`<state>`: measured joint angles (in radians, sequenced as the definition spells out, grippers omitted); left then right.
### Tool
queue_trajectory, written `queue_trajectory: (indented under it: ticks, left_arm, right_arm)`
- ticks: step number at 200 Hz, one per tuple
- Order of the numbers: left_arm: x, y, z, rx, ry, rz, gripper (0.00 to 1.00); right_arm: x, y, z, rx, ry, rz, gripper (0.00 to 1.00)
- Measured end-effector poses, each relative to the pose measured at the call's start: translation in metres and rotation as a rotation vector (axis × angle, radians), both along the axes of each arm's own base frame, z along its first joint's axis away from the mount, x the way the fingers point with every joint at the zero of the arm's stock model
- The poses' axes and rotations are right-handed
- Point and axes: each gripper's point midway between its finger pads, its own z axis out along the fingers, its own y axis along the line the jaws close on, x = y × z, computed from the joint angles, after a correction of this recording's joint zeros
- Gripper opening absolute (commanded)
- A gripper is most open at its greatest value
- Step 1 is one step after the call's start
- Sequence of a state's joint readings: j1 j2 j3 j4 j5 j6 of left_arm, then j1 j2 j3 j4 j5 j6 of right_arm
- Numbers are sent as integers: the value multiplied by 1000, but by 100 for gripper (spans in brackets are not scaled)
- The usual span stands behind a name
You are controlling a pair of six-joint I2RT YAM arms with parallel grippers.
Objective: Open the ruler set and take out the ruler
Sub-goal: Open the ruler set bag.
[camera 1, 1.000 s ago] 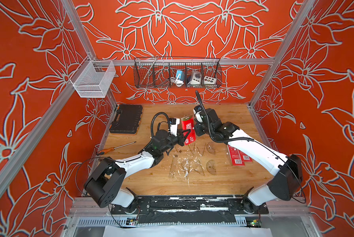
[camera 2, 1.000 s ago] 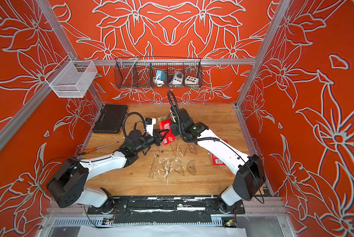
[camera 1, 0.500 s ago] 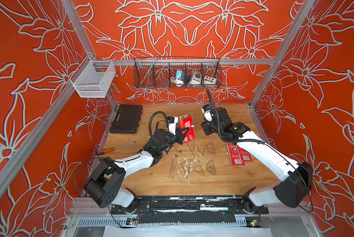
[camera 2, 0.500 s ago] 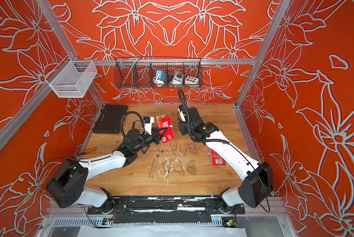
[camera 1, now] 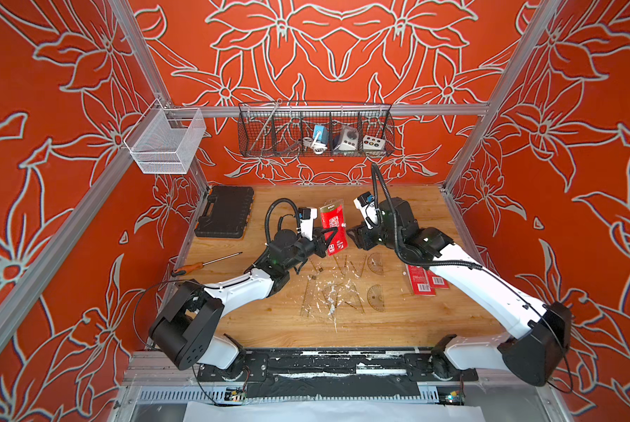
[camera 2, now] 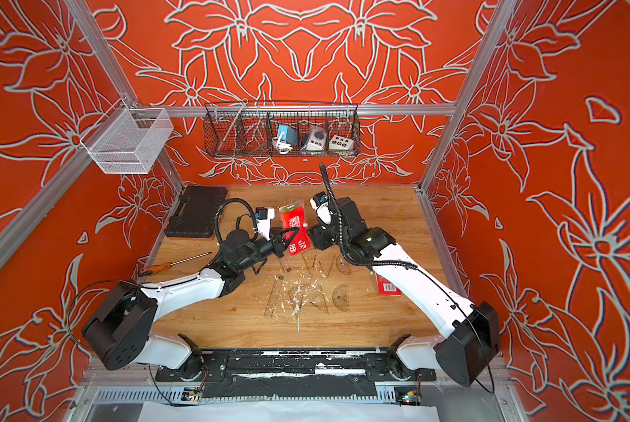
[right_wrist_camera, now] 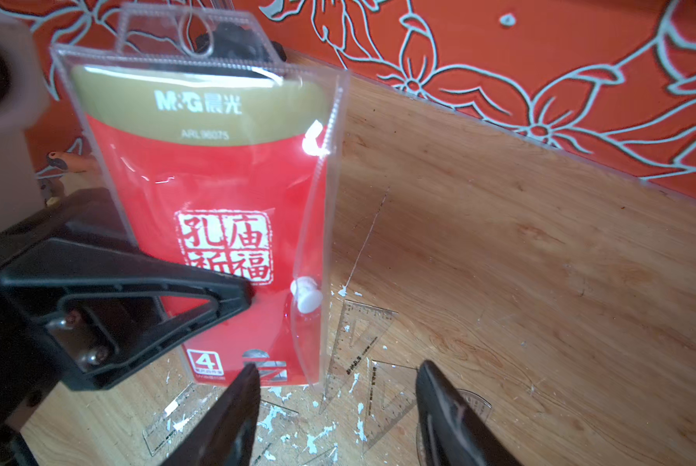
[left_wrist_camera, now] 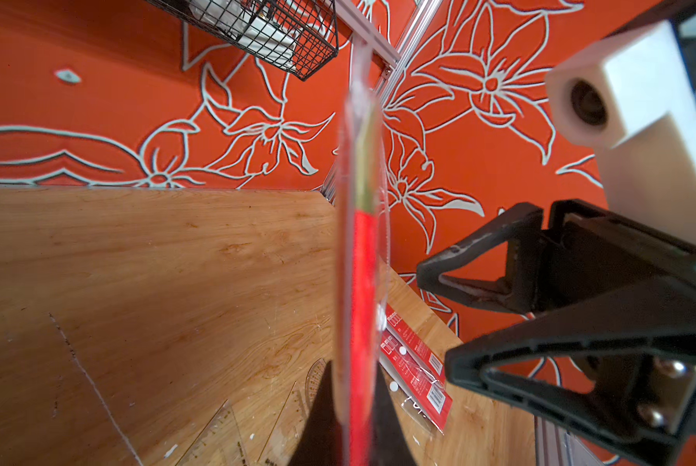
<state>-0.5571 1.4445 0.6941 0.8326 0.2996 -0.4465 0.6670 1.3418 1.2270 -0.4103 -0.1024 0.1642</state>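
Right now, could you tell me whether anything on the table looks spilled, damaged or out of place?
Yes: white flecks are scattered across the wooden table, among loose clear set squares and protractors, like spilled debris or chipped paint; I cannot tell which.

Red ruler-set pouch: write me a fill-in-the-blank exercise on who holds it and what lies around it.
The red plastic ruler-set pouch is gripped, upright, by the robot's ___ arm alone.
The jaws of the right end effector stand ___.
The clear plastic set squares lie flat on the ___ table.
The closed plastic tool case is ___ in colour.
Missing words: left; open; wooden; black.
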Motion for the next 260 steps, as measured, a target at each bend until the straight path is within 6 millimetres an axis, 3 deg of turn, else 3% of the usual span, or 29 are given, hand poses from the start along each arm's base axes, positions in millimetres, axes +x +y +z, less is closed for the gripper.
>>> queue_trajectory:
  ticks: [41,72,127,165,187,221,260]
  left_arm:
    - [0,-2,5,-8,-7,-13,0]
    - [1,-2,6,-10,-9,-11,0]
    - [-1,-3,8,-15,-12,-25,0]
    - [-3,-5,9,-19,-18,-40,0]
    - [-4,-5,9,-19,-18,-43,0]
    - [-4,-5,9,-18,-19,-46,0]
    - [-4,-5,10,-18,-19,-46,0]
  right_arm:
    - [4,14,-19,-16,31,12,63]
    - [12,9,-26,-50,23,-49,62]
    - [27,-12,-12,-71,-70,-185,44]
    - [26,-5,-1,-48,-104,-138,41]
    - [23,1,-1,-43,-104,-96,30]
    - [20,8,-4,-39,-90,-52,0]
    - [17,13,-3,-28,-78,-6,0]
